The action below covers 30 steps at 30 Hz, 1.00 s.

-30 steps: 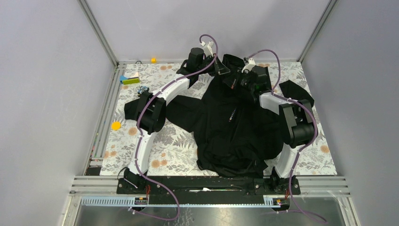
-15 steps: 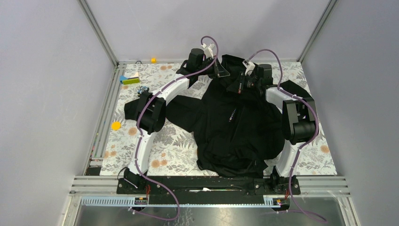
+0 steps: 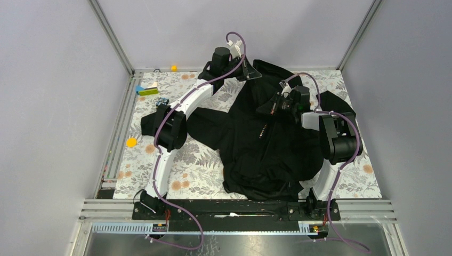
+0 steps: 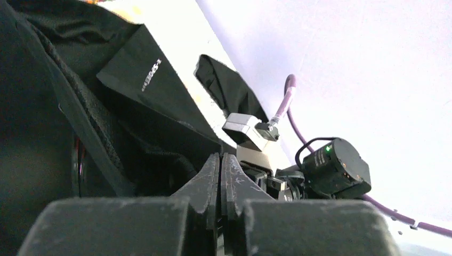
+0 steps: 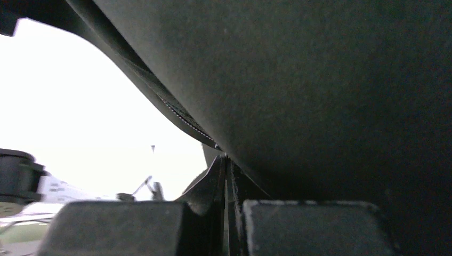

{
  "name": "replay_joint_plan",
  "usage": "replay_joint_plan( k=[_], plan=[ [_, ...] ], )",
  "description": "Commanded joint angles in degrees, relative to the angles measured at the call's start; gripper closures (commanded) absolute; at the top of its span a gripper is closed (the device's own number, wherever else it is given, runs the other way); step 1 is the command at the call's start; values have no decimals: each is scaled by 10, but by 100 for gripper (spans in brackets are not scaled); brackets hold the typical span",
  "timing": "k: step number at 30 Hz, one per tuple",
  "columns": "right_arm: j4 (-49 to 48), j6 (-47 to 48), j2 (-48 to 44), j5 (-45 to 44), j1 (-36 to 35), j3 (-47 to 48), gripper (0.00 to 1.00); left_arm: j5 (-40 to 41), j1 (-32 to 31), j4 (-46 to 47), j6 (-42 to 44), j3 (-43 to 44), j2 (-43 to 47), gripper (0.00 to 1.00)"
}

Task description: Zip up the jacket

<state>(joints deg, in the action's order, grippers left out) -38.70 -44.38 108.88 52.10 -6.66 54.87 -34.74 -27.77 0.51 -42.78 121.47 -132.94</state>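
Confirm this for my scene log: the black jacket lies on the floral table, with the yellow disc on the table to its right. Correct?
Not quite. The yellow disc lies to the left of the jacket, near the left edge of the table, as the top external view shows. The rest holds: the black jacket lies on the floral table.

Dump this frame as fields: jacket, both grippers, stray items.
jacket: black, spread on table, top edge lifted at the far side
fastening: how far done up is not readable
left gripper: shut, at the lifted top edge, apparently pinching it
right gripper: shut, jacket edge pinched at its tips, over the upper chest
stray items: yellow disc and green block, both left of jacket
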Motion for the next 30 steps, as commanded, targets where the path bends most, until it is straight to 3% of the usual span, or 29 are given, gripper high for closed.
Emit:
replay_joint_plan(
  k=[1,3,5,10,11,13,22,26,30],
  plan=[
    [-145,-137,-9,49,-5,-5,100,19,2,115,-37,19,11,100],
    [-144,-134,-11,44,-5,-6,100,16,2,118,-41,20,6,96],
    [-135,-125,-11,43,-5,-7,100,18,3,111,-36,20,6,83],
    [-115,-106,-4,42,-4,2,100,23,9,85,-5,-4,42,33],
    [-115,-104,-3,42,-4,2,100,32,10,71,10,-14,58,19],
    [-114,-101,0,42,-4,4,100,61,10,38,44,-33,91,6],
    [-105,-86,-2,30,-4,-4,100,252,11,-72,70,-169,240,1],
    [-87,-73,-7,21,-4,-4,100,248,8,-15,5,-295,295,5],
    [-87,-73,-9,20,-4,-5,100,219,-13,74,-45,-370,286,15]
  ],
)
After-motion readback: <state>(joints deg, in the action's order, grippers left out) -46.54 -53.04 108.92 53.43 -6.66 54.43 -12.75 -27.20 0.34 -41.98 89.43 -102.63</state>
